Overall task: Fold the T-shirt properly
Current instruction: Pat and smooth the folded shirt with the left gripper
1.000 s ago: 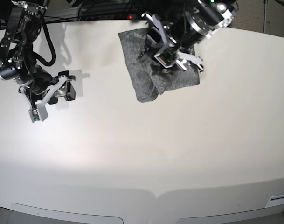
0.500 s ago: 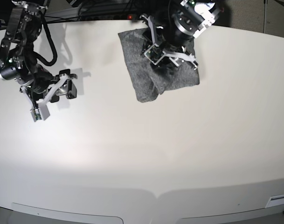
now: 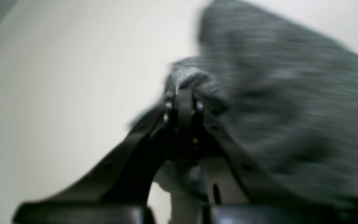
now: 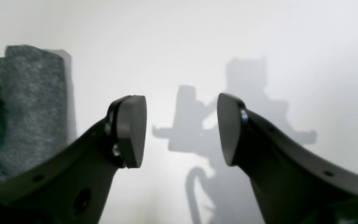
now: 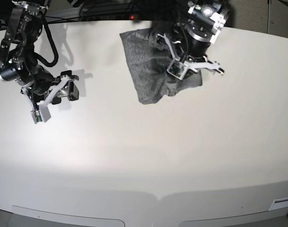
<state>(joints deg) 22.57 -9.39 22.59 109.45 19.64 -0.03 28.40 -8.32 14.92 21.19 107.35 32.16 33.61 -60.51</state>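
Observation:
The grey T-shirt (image 5: 148,66) lies crumpled and loosely spread at the far middle of the white table (image 5: 144,156). My left gripper (image 5: 185,67) sits over its right part. In the blurred left wrist view, the left gripper (image 3: 182,93) has its jaws together, pinching a bunched ridge of the T-shirt (image 3: 291,109). My right gripper (image 5: 68,87) hovers over bare table far to the left of the cloth. The right wrist view shows the right gripper (image 4: 182,130) open and holding nothing, with the T-shirt (image 4: 26,109) at the left edge.
Dark cables and equipment (image 5: 101,9) run along the table's far edge. The table's curved near edge (image 5: 158,196) crosses the bottom of the base view. The right arm casts shadows on the tabletop (image 4: 213,140).
The left gripper has shut on the cloth and shifted right across the shirt, and the shirt's right side has bunched. The right arm has not moved.

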